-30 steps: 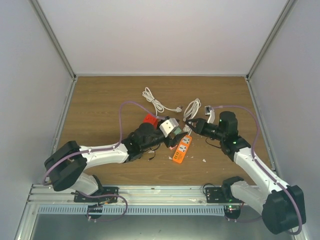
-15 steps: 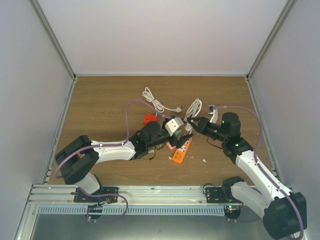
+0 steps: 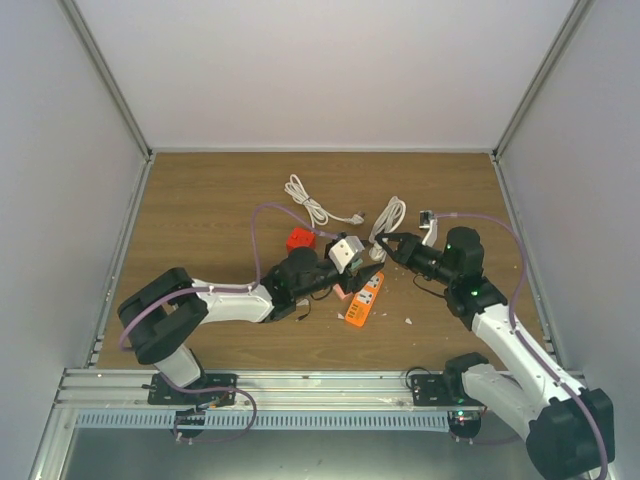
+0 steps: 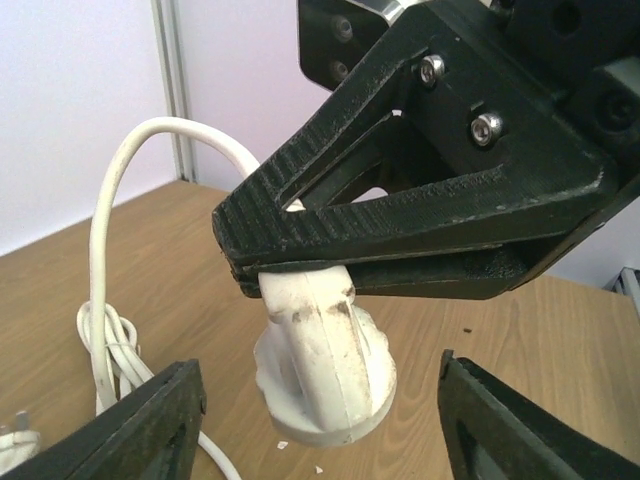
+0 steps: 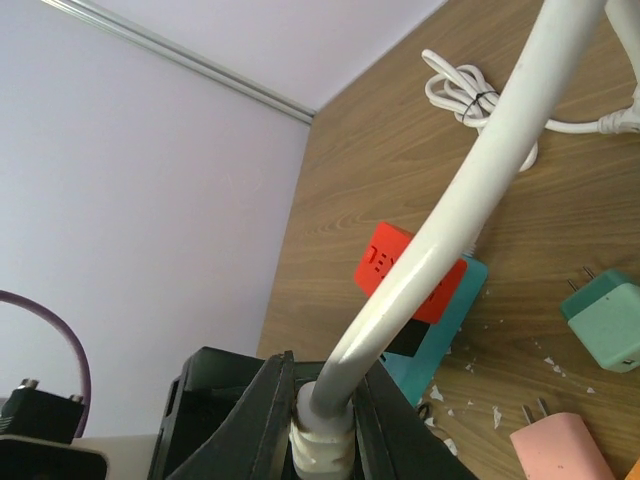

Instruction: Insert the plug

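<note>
— Since you ask where the white plug (image 4: 325, 370) is: it sits high over the table (image 3: 200, 220) with its round face down, pinched at the neck by my right claw (image 3: 383, 243). That claw's fingers are clamped tight on it. The face does not touch the wood.

— And its lead?

— The white cord (image 5: 450, 210) runs out past the right claw, arcs up and drops to a coil (image 4: 110, 340) on the table.

— Your other claw?

— My left claw (image 4: 318, 400) is spread wide and grips nothing, one finger on either side of the plug and apart from it.

— What lies around?

— The orange power strip (image 3: 366, 298) lies flat below both claws. Near it are a pink adapter (image 5: 560, 445), a teal adapter (image 5: 600, 320) and a red block (image 5: 410, 270). A bundled white cable (image 3: 305, 198) lies farther back.
</note>
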{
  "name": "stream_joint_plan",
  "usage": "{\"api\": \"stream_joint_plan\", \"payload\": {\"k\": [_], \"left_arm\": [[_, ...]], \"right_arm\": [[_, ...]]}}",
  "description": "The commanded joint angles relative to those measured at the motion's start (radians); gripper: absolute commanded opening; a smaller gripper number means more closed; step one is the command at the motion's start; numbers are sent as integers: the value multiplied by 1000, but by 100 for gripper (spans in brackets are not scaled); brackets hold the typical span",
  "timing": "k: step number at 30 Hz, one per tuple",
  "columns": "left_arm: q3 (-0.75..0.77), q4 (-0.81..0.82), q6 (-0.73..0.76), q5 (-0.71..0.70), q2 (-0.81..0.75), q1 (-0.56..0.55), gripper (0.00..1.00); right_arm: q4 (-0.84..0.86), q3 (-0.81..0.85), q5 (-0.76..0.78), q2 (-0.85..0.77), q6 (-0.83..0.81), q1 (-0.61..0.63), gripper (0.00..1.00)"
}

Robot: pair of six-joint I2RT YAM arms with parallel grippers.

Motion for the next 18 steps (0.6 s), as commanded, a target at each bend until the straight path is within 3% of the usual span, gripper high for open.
{"api": "stream_joint_plan", "payload": {"k": [1,5,13,16,18], "left_arm": [[4,104,0,14,18,-7,63],[18,79,14,27,30,-7,48],[-22,100,49,28,1,-2,38],[-35,105,50,46,-14,9,41],[-37,104,40,52,-20,12,55]], "right_arm": [[55,-2,-14,-25,9,8,0],[58,-3,-16,-24,10,8,1],[55,-2,-26,-26,-10,9,0],[50,-3,-18,-31,-13,9,1],[50,-3,-17,-32,-13,9,1]]}}
